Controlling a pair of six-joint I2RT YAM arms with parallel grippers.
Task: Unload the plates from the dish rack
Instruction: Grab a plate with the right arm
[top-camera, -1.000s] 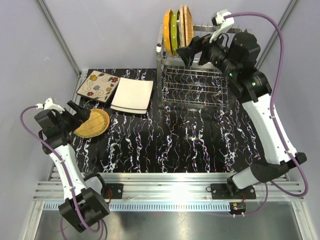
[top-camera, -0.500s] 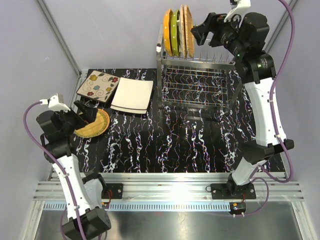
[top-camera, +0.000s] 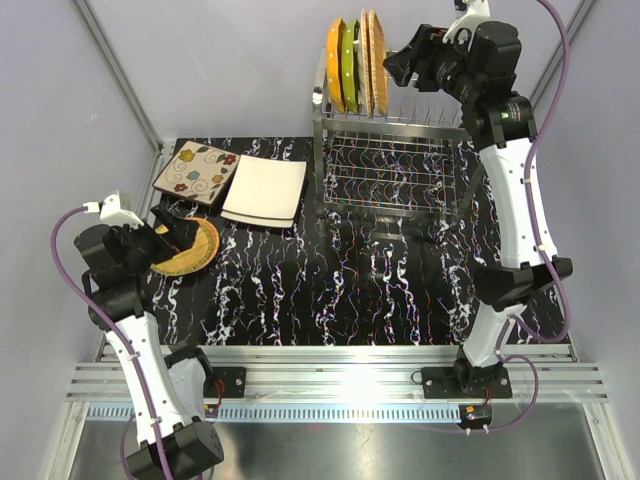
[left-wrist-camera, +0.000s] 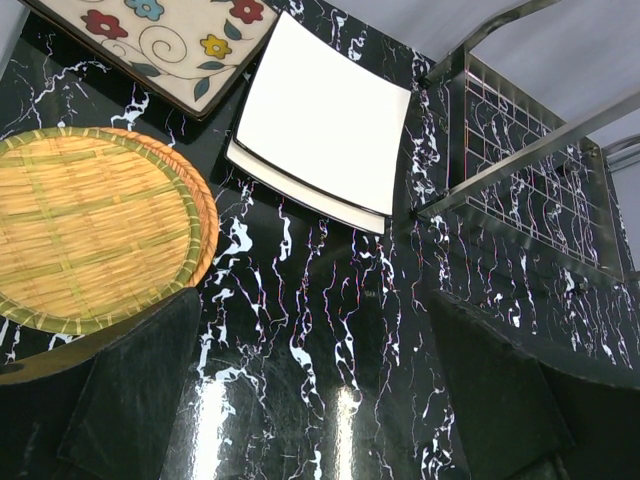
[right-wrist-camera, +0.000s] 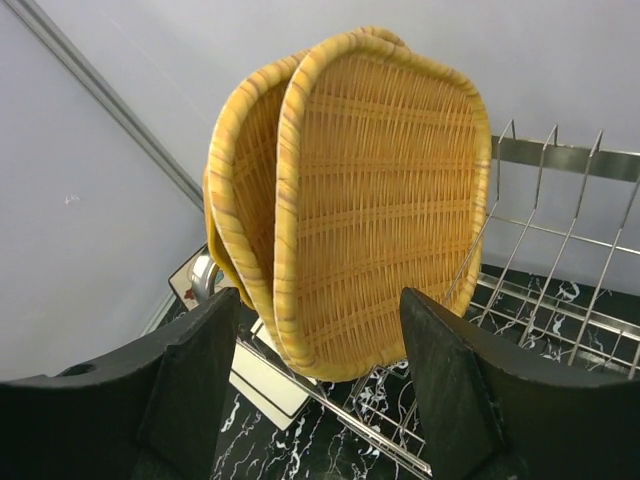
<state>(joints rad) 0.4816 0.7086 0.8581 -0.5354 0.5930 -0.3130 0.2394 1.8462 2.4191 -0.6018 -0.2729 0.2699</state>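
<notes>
Dish rack: stands at the far right of the black marbled tabletop; shiny steel wire, two tiers.
Plates in rack: four on edge at the left end of the upper tier. In order, orange plate, green plate, then two wicker plates nearest the right arm.
Plates unloaded: lying flat left of the rack. Floral square plate, two stacked white square plates just beside it, two stacked round wicker plates nearer the arms.
Right fingers: parted, holding nothing, raised to the upper tier just beside the outer wicker plate and facing its woven side; no contact visible.
Left fingers: spread wide, empty, hovering high beside the round wicker plates.
Step in hand: probably the approach to the outer wicker plate; five plates out, four to go.
Next move calls for: lining up on the rim, slipping one finger into the narrow gap between the two wicker plates, clamping, then lifting straight up clear of the prongs.
Risk: neighbouring wicker plate dragged or tipped.
</notes>
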